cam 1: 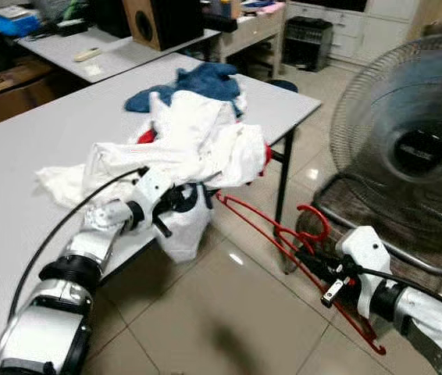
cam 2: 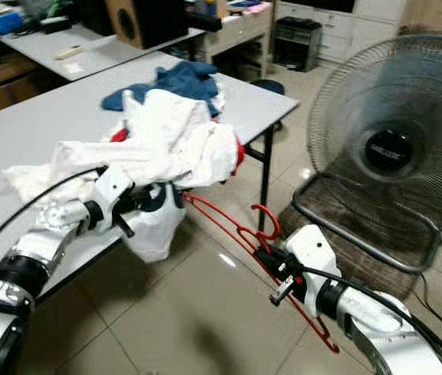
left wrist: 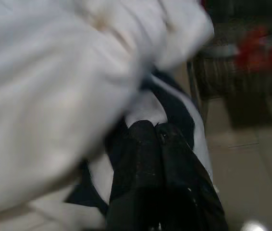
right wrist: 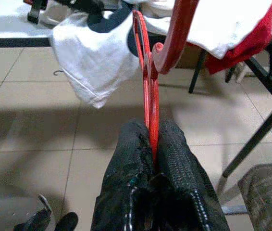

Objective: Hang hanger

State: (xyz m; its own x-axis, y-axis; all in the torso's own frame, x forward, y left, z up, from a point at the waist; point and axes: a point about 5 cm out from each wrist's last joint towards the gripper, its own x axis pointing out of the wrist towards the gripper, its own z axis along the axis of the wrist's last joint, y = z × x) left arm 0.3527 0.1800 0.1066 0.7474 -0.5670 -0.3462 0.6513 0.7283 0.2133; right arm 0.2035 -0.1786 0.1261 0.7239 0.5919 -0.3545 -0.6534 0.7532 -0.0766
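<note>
The right gripper (cam 1: 315, 262) pinches the red hanger (cam 1: 264, 226) at 4 o'clock, low off the table (cam 1: 26, 156) edge. The left gripper (cam 1: 176, 197) clamps the white shirt (cam 1: 186, 144). Threading seems in hand; next, the hanger tip must enter the shirt opening.

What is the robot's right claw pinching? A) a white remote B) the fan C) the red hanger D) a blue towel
C: the right claw is shut on the red hanger, its two black fingers pressed on the thin red frame, with the hook curving up just above them, while the left claw is at the white clothes at the table's edge.
</note>
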